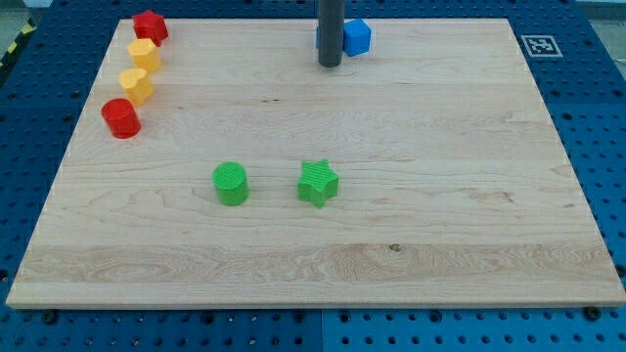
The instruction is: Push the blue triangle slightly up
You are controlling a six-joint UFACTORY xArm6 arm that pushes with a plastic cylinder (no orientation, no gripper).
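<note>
A wooden bench [440, 196] is lying on a blue perforated base [597, 117], carrying eight coloured blocks. No brand or readable writing is showing; the only marking is a black-and-white square tag [538, 45] sitting at the bench's corner at the view's top right.

Along the view's left edge, a red cylinder [121, 118], two yellow blocks [137, 86] [144, 55] and a red block [150, 26] are standing in a slanting column, each near the next. Toward the middle, a green cylinder [231, 184] and a green star [318, 184] are sitting side by side, apart.

At the view's top centre, the dark rod is coming straight down, with my tip [329, 64] resting on the bench. There are no fingers on this arm, so nothing is being gripped. A blue block [356, 36], its shape partly hidden, is sitting just beside the rod on the view's right; whether they are touching cannot be told. A second blue block is mostly hidden behind the rod.
</note>
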